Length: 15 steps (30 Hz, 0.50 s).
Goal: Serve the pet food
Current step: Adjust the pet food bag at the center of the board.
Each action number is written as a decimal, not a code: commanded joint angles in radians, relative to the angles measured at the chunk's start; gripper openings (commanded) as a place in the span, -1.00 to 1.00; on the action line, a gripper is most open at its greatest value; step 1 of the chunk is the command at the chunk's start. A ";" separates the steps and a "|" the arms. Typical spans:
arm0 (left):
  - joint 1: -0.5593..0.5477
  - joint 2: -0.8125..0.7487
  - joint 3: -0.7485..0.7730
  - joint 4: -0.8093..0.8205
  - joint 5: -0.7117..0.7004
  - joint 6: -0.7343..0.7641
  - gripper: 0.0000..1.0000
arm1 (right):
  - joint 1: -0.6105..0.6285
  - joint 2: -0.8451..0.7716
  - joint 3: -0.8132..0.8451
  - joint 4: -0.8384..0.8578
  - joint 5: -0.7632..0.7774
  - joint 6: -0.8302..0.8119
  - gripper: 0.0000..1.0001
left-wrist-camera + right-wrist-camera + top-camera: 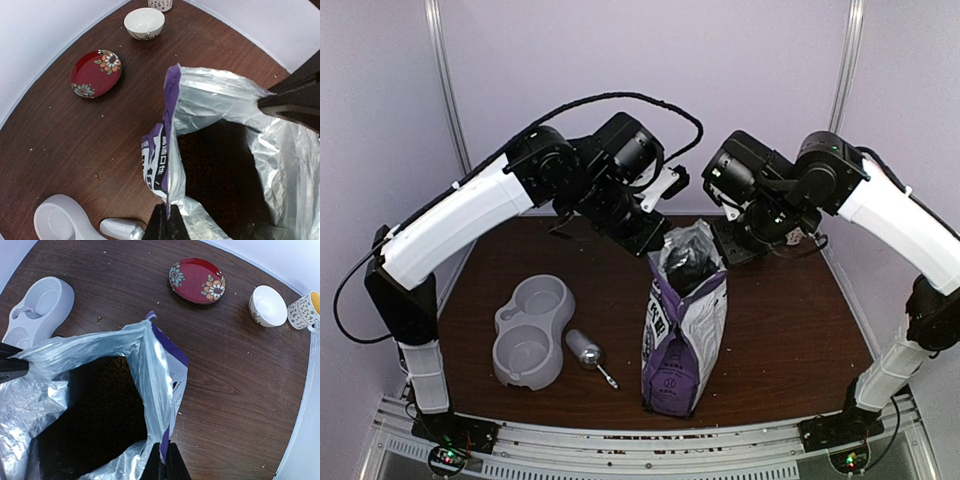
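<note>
Pet food (pixel 202 157) lies dark and deep inside the purple bag (pixel 672 350), which stands up on the brown table (pixel 790 335). The left gripper (pixel 167 226) and the right gripper (pixel 162 464) each pinch one side of the bag's top edge tight, with its mouth pulled wide.

Bag (pixel 685 340) purple, silver-lined; pet food (pixel 200 155) dark brown; plate (pixel 197 280) red, floral; feeder (pixel 530 330) grey; table (pixel 790 330) brown woodgrain.

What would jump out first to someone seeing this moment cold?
The purple bag stands upright mid-table, its silver-lined mouth stretched open by the left tool and right tool, each pinched shut on an opposite rim. Dark pet food shows deep inside; a grey double bowl sits empty to the bag's left.
</note>
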 commanded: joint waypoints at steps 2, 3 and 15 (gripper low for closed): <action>0.008 -0.028 0.041 -0.078 -0.146 0.049 -1.00 | -0.007 -0.004 0.035 -0.149 0.198 0.043 -1.00; 0.008 -0.035 0.032 -0.079 -0.156 0.045 -1.00 | -0.008 -0.007 0.026 -0.157 0.215 0.050 -1.00; 0.007 -0.091 -0.090 0.057 -0.080 0.022 -1.00 | -0.016 -0.101 -0.134 0.046 0.132 0.049 -0.86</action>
